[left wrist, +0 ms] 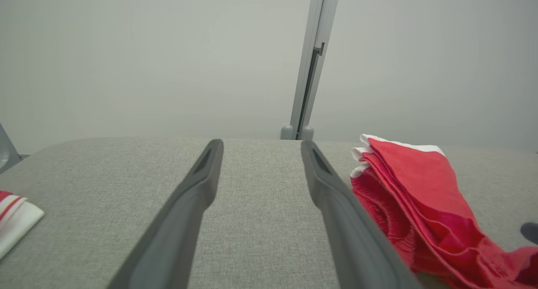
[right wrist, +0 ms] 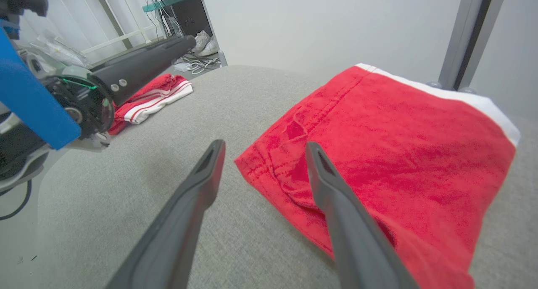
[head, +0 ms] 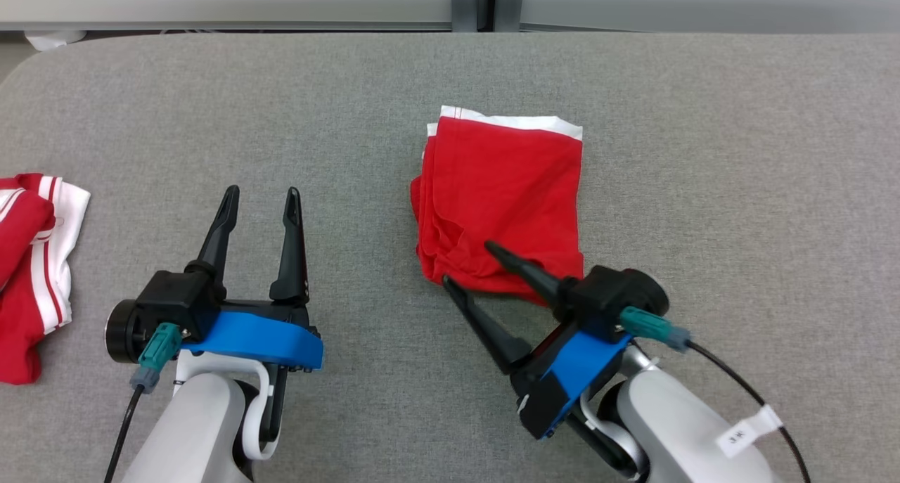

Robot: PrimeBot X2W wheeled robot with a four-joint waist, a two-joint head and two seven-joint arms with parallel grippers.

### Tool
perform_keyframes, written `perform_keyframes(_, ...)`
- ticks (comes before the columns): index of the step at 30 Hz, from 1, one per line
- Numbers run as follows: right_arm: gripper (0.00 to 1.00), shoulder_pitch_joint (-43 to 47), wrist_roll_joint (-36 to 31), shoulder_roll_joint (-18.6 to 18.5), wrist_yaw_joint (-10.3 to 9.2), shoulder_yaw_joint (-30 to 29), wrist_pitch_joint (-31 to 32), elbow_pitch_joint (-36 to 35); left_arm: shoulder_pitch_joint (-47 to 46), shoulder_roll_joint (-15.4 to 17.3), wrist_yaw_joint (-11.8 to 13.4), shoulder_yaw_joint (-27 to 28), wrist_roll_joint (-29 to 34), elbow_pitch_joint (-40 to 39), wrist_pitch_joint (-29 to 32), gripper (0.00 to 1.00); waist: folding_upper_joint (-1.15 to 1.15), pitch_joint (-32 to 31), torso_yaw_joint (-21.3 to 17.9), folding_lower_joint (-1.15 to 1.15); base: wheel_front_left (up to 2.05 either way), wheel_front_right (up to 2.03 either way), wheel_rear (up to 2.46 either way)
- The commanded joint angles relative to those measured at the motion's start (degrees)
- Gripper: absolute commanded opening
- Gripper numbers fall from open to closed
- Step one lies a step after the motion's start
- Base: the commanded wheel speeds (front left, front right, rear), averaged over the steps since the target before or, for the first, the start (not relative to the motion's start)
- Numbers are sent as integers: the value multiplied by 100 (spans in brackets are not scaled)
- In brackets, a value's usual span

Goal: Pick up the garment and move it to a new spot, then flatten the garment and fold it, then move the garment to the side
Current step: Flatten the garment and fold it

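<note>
One folded garment (head: pixel 500 202) is seen near the middle of the grey cloth-covered table (head: pixel 738 188). It is red, with a white band along the side turned toward the table's far edge. It is folded into a rough rectangle of several layers, whose stacked edges are shown along its left side. Stitched seams and a few soft creases are seen on the top layer, and the near left corner is slightly rumpled.

The right gripper (head: pixel 467 263) is spread wide with nothing grasped. One finger is held over the garment's near left corner, the other over bare table just beside it. Whether the cloth is touched cannot be told. The left gripper (head: pixel 261 192) is likewise released and empty, held over bare table to the garment's left and apart from it.

A second garment, red with white stripes (head: pixel 35 258), is bunched at the table's left edge, well apart from the first.

The folded garment's near right corner is covered by the right gripper's body in the head view. In the left wrist view its near end is cut off by the picture's border and partly hidden behind a finger. What kind of garment it is cannot be made out. The striped garment is cut off by the head view's left border.
</note>
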Motion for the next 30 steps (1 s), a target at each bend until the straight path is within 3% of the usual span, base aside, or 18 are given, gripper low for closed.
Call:
perform_keyframes(1,100,80,-41,-64,1,-74,-113,-110,20,15,22,23,27,12,-28,100,0,-32,-24,0,0,0,0)
perform_keyframes(5,100,306,-121,-114,1,-577,-446,-518,98,64,57,31,52,11,-28,100,0,-119,-79,0,0,0,0)
perform_keyframes(9,100,624,-287,-78,1,-1466,-580,-802,182,145,121,44,104,-27,-26,100,0,-205,-150,0,0,0,0)
perform_keyframes(17,100,1405,-523,-86,1,-3135,-461,-1055,451,369,262,58,185,-163,43,100,0,-408,-227,0,0,0,0)
perform_keyframes(22,100,1799,-631,2,1,-3543,-337,-1231,690,488,312,69,164,-270,85,100,0,-583,-265,0,0,0,0)
perform_keyframes(30,100,2377,-739,134,1,-3699,-113,-1508,1119,578,410,-3,131,-450,174,100,0,-972,-270,0,0,0,0)
